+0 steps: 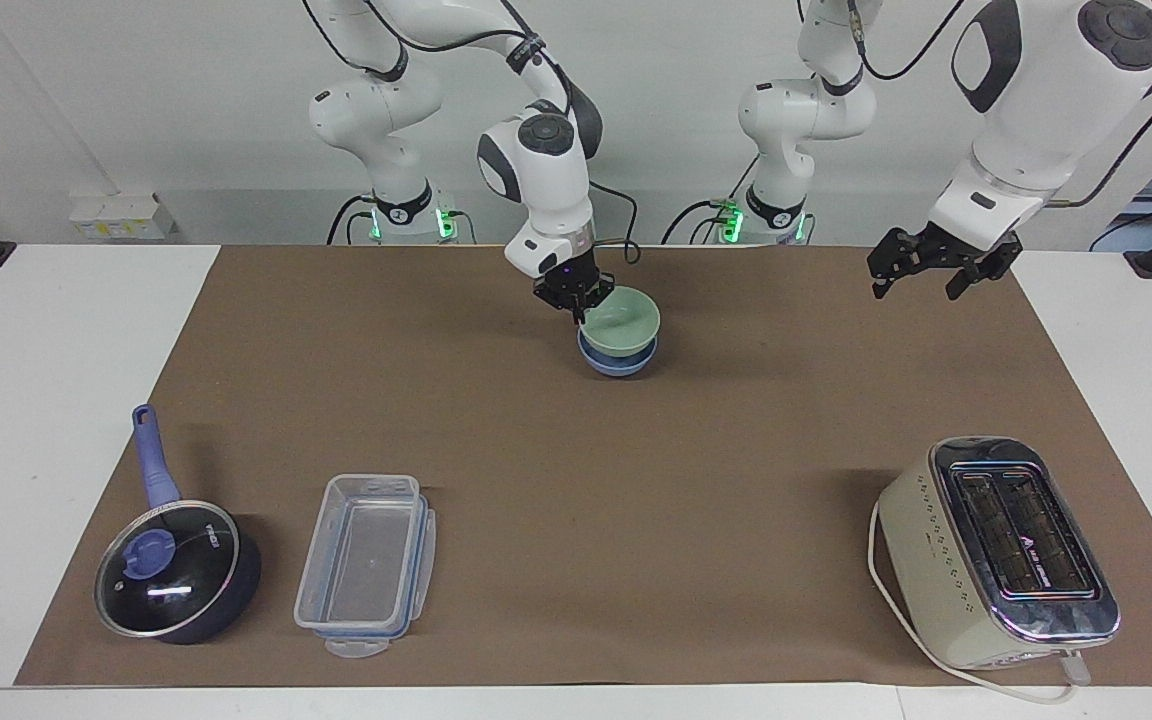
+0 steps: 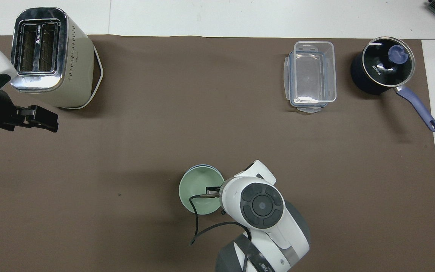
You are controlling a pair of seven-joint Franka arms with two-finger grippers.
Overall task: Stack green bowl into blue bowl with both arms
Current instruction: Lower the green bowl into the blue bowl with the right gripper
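Facing view first: we've got the green bowl (image 1: 622, 321) held just above the blue bowl (image 1: 617, 361), about mid-table along the edge where the robots stand. The right gripper (image 1: 573, 300) is pinched on the green bowl's rim, on the side toward the right arm's end of the table. We'd say the stack is almost made and the step in hand is the lowering.

To do that well, we'd spread the fingers only once the green bowl is fully seated, since it looks a touch tilted. One finger sits inside the bowl, so we'd lift straight up afterwards to avoid dragging the rim and sliding both bowls. From overhead only a thin crescent of the blue bowl (image 2: 207, 166) peeks out past the green bowl (image 2: 198, 185), so they're nearly concentric.

The left gripper (image 1: 936, 262) waits in the air, over the mat near the robots' corner at the left arm's end, with fingers spread and nothing in them.

Farther out along the edge away from the robots sit the toaster (image 1: 1001, 552), the clear container (image 1: 366, 562) and the lidded saucepan (image 1: 176, 570).
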